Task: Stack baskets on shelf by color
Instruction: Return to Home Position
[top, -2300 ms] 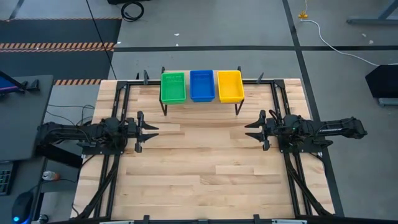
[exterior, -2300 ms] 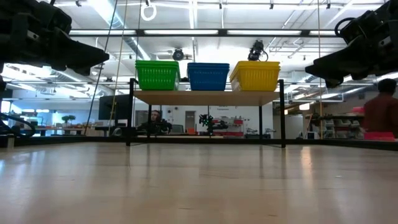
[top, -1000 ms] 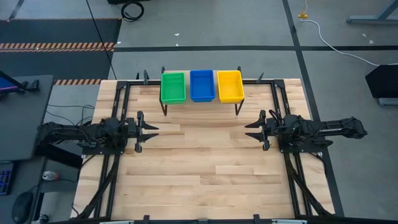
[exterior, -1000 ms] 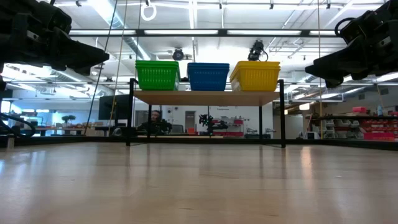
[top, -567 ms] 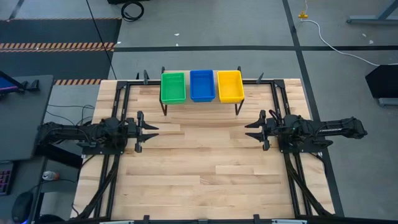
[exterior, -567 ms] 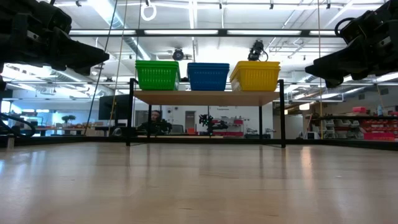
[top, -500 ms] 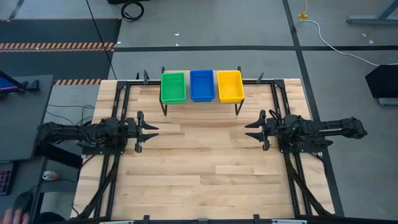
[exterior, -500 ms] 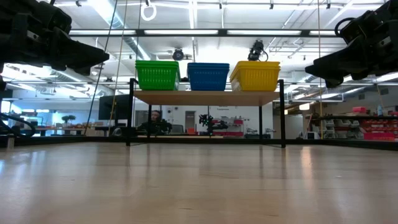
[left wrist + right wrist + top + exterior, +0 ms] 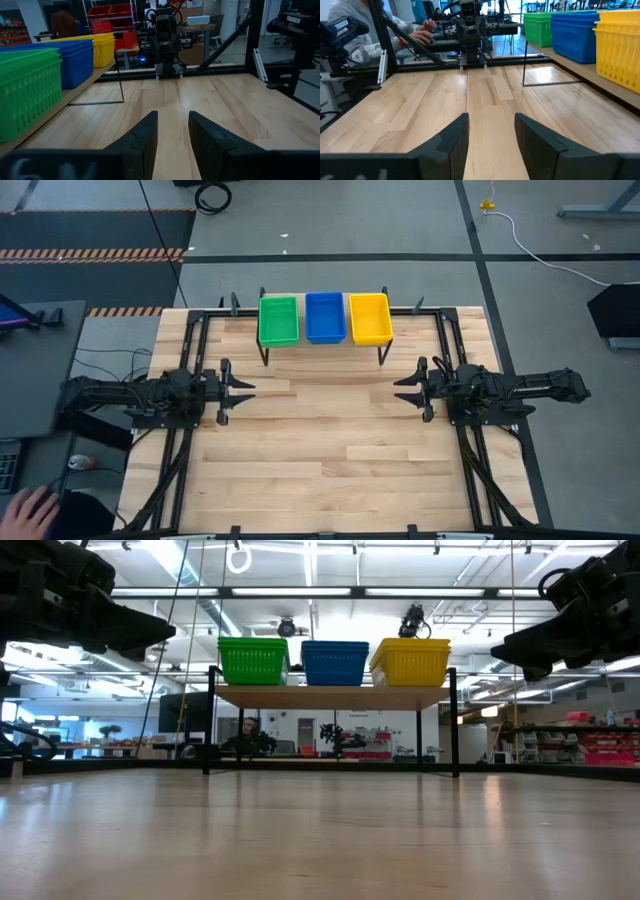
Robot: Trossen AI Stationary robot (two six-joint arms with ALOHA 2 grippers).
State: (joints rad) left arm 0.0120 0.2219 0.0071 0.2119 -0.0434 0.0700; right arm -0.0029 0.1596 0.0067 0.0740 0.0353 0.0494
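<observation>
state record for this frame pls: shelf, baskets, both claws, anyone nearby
shelf: at the back edge of the table, roughly centred
baskets: on the shelf, side by side; green stack, blue stack, yellow stack, left to right
left claw: open, empty, above the table's left side, pointing inward
right claw: open, empty, above the table's right side, facing the left one
person: hand off the table, by its front-left corner

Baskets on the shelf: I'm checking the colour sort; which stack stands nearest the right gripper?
The yellow perforated plastic stack, at the end of the wooden shelf toward the right gripper; the blue stack stands midway, the green stack farthest.
</observation>
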